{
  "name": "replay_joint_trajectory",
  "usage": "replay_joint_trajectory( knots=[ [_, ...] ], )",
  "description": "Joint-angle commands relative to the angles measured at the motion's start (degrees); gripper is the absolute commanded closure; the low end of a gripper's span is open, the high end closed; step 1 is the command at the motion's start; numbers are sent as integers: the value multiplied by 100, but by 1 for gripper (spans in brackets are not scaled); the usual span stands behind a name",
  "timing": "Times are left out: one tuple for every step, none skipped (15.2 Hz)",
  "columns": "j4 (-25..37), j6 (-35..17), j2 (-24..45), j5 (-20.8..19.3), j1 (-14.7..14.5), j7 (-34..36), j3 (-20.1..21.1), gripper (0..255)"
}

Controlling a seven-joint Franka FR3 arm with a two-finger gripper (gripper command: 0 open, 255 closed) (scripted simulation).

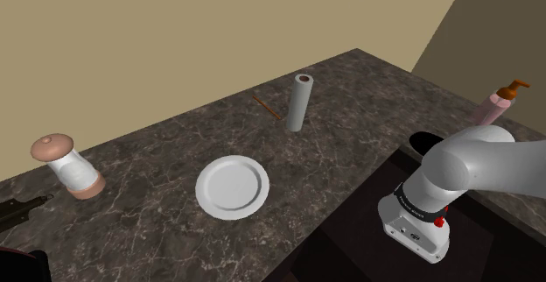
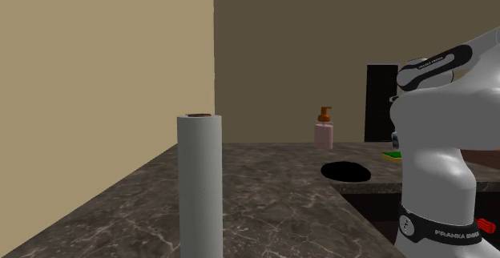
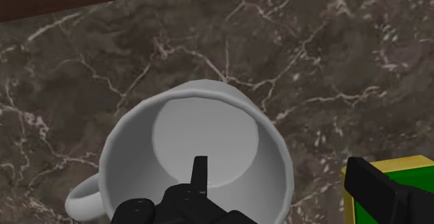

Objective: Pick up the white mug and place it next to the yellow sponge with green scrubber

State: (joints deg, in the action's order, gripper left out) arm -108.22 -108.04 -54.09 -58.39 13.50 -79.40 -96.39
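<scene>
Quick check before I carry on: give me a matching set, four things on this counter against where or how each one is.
Things:
1 mug
2 plate
3 paper roll
4 soap bottle

States:
A pink, with a brown pump
B grey, standing upright
C white, round, lying flat
D close beside the yellow-and-green sponge

Pairs: 1-D, 2-C, 3-B, 4-A

The arm (image 1: 490,162) wears smooth, rounded white shells. Back from the pincer (image 3: 278,165), a black band (image 2: 439,232) with white "FRANKA" lettering rings a joint, with a small red tab (image 2: 484,223) beside it. The pincer's fingers (image 3: 386,191) are matte black and square-tipped.
</scene>
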Motion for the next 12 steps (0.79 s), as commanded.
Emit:
replay_joint_trajectory(
  knots=[
    [48,113,65,100,49,-42,127,0],
    [104,228,128,199,94,-84,250,0],
    [169,346,190,295,134,-127,371,0],
    [225,440,238,370,162,-160,463,0],
    [225,441,237,369,162,-159,464,0],
    [224,441,237,369,163,-159,465,0],
    [225,441,237,369,162,-159,464,0],
    [225,441,237,369,162,-159,464,0],
    [225,441,237,369,162,-159,464,0],
    [225,441,237,369,162,-159,464,0],
    [225,441,237,369,162,-159,464,0],
    [225,440,237,368,162,-159,463,0]
  ],
)
